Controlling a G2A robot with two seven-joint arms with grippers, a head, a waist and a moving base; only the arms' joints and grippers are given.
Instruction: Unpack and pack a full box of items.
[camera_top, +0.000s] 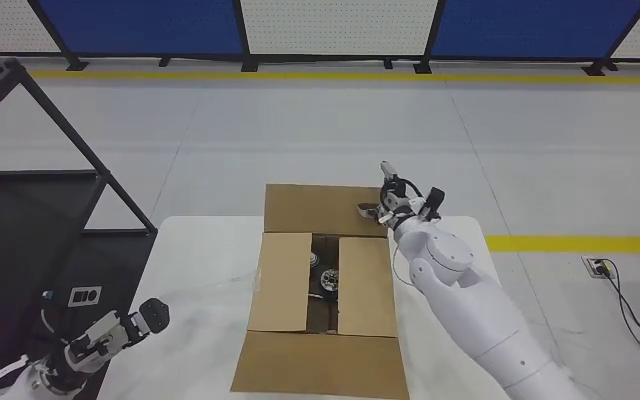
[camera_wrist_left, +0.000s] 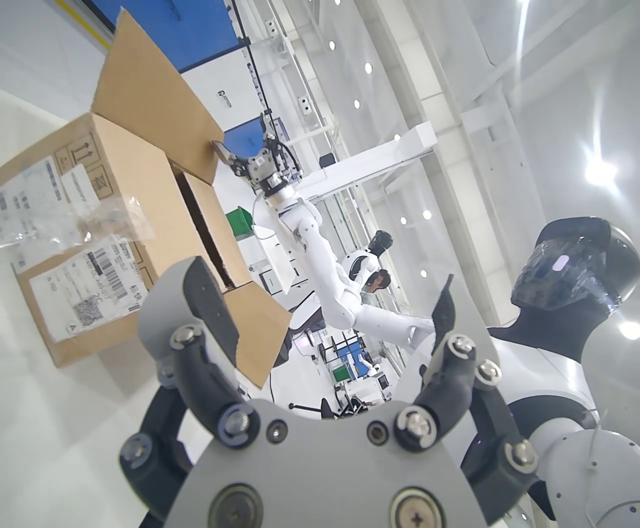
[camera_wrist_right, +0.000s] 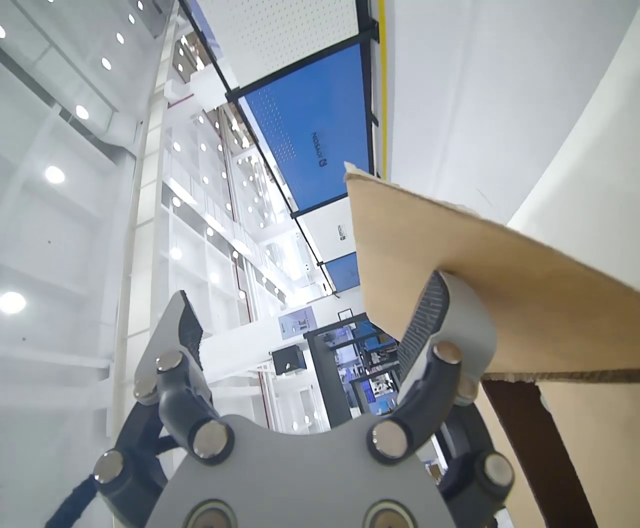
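Cardboard box (camera_top: 280, 285) in the middle of the bench (camera_top: 200, 270), top open. Far flap (camera_top: 310, 208) and near flap (camera_top: 320, 365) folded outward. Two side flaps lying half over the opening, gap between them. Dark items (camera_top: 326, 278) just visible down in that gap, too small to name. Shipping labels and a clear plastic pouch (camera_wrist_left: 100, 220) on the box's outer wall.

Right gripper (camera_wrist_right: 310, 292) at the far flap's right corner, spread wide, nothing gripped. Back of one finger (camera_wrist_right: 470, 310) touching the flap; cardboard outside the jaws, not between them. Reads as a push to keep the flap back and out of the way, not a pinch.

Left gripper (camera_wrist_left: 325, 280) low near the bench's left edge, well apart from the box, also wide open and empty. Probably parked there to leave room for the other arm.

Judged step: opening up, unpacking not yet begun, contents down in the box. Next likely: side flaps outward too, given their cover over most of the opening. Risk: far flap springing back once let go, cardboard being stiff at the crease.
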